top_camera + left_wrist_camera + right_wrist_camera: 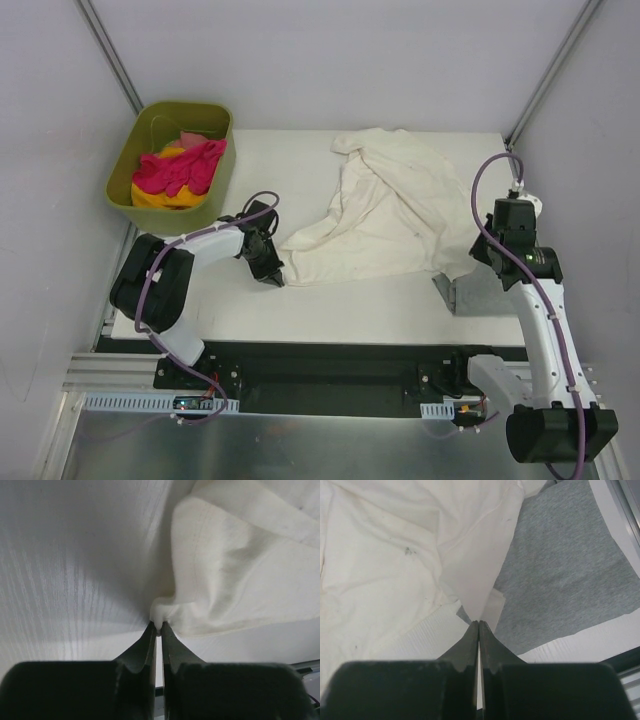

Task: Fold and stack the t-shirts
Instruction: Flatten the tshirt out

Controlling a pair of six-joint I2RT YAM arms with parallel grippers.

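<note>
cream shirt (pixel 390 205), pinched by left gripper (pixel 159 626), right gripper (pixel 479 623)

Bright, even overhead light; soft shadows; blurred wrist-view foregrounds.

Top external fixed high behind arm bases, looking down on whole table (pixel 330 310), each wrist view very close, low, facing forward past its own fingertips (pixel 147 642), all three share cream-white t-shirt (pixel 390 200).

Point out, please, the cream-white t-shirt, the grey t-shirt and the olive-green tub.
cream-white t-shirt (pixel 390 205): top external view, middle of its crumpled body.
grey t-shirt (pixel 560 570): right wrist view, its flat exposed panel.
olive-green tub (pixel 150 128): top external view, far inner wall.
</note>
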